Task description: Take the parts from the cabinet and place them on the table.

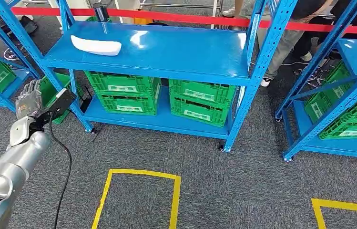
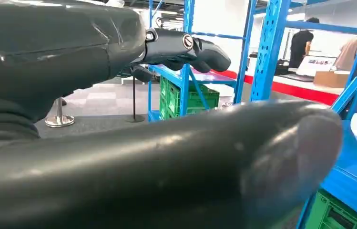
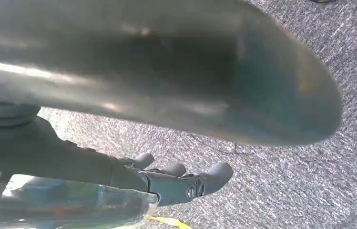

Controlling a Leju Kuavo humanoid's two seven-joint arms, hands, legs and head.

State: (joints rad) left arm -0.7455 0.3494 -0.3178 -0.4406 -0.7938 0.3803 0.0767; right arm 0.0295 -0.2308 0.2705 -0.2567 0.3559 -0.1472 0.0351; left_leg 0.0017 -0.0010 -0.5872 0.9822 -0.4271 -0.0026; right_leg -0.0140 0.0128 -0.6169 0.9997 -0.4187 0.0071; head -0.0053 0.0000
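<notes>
Head view takes in the blue shelving rack [image 1: 167, 52], the largest thing ahead, standing on grey carpet [image 1: 243, 181] marked with yellow tape outlines [image 1: 138, 191]; green crates [image 1: 124, 93] fill its lower shelf, more blue racks with green crates stand to either side, a red barrier tape [image 1: 190, 18] runs behind, and the legs of people stand beyond it; the silver left arm [image 1: 9, 162] rises from the lower left, and its left hand [image 1: 28, 98] is raised in front of the rack's left post, fingers apart and holding nothing, touching nothing; the left wrist view shows the same hand with its dark fingers [image 2: 186, 47] stretched forward and its thick thumb [image 2: 167, 162] well apart from them; the white part [image 1: 96, 46] lies on the left of the rack's top shelf, flat, its long axis running left to right, well apart from the hand; right wrist view shows the right hand [image 3: 167, 183] hanging over the grey carpet, fingers loosely curled with nothing plainly in them; whether it is open or closed I cannot tell.
</notes>
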